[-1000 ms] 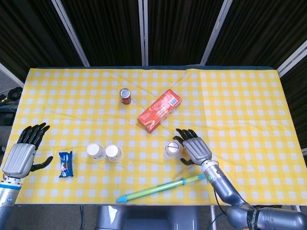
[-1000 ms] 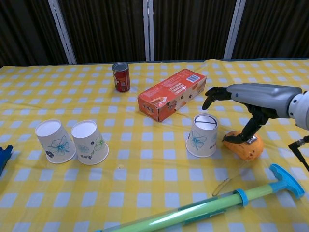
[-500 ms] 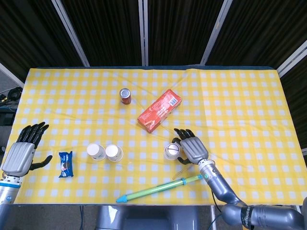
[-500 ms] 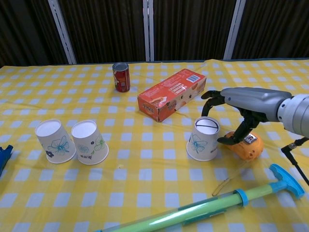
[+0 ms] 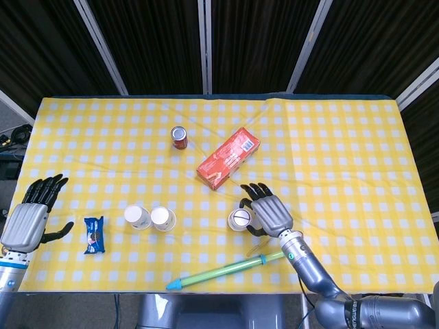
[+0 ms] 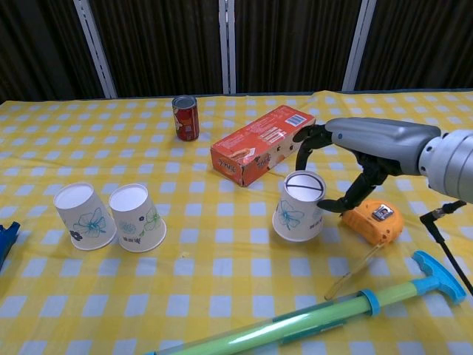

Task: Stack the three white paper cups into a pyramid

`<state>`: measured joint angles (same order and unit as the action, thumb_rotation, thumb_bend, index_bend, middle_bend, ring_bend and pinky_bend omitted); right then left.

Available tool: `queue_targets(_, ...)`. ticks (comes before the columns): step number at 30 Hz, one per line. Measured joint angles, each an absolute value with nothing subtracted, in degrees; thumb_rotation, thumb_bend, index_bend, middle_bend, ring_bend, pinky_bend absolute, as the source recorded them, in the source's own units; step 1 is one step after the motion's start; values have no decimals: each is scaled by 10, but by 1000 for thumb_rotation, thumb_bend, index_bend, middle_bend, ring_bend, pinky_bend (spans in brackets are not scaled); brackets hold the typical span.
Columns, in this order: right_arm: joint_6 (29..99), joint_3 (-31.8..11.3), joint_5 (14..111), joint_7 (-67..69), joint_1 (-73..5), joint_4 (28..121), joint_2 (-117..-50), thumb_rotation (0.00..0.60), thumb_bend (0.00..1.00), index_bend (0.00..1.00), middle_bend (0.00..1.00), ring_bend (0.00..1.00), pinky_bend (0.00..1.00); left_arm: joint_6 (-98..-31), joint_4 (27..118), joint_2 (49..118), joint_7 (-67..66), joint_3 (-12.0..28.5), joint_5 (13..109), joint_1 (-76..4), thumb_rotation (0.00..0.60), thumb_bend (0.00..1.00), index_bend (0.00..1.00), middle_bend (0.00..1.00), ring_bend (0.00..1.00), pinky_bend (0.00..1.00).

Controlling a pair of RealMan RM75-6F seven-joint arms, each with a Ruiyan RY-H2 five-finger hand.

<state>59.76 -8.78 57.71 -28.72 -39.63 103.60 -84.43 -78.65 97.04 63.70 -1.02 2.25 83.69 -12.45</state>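
Two white paper cups (image 6: 85,216) (image 6: 137,217) stand upside down and side by side at the left, also visible as cups (image 5: 137,217) (image 5: 163,218) from the head camera. The third cup (image 6: 298,206) (image 5: 240,220) sits mouth-down near the middle, tilted slightly. My right hand (image 6: 369,144) (image 5: 269,212) wraps around it, fingers (image 6: 304,142) curled over the far side and thumb against its right side near the top. My left hand (image 5: 31,216) hovers with fingers spread at the table's left edge, holding nothing, and is out of the chest view.
An orange tape measure (image 6: 375,220) lies just right of the held cup. A red box (image 6: 262,144) and a red can (image 6: 185,117) stand behind. A green and blue tube (image 6: 310,319) lies along the front edge. A blue snack packet (image 5: 94,234) lies beside my left hand.
My right hand has closed in around the third cup and shifted left with it, away from the tape measure. The left hand has stayed put.
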Motion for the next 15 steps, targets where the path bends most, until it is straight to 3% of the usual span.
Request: queue_targets(15,594,-123,530,-325,-450,1028,-900,600,229,428,80,0,39,-771,959,635,6,32,818,-128,600,273,0,0,0,0)
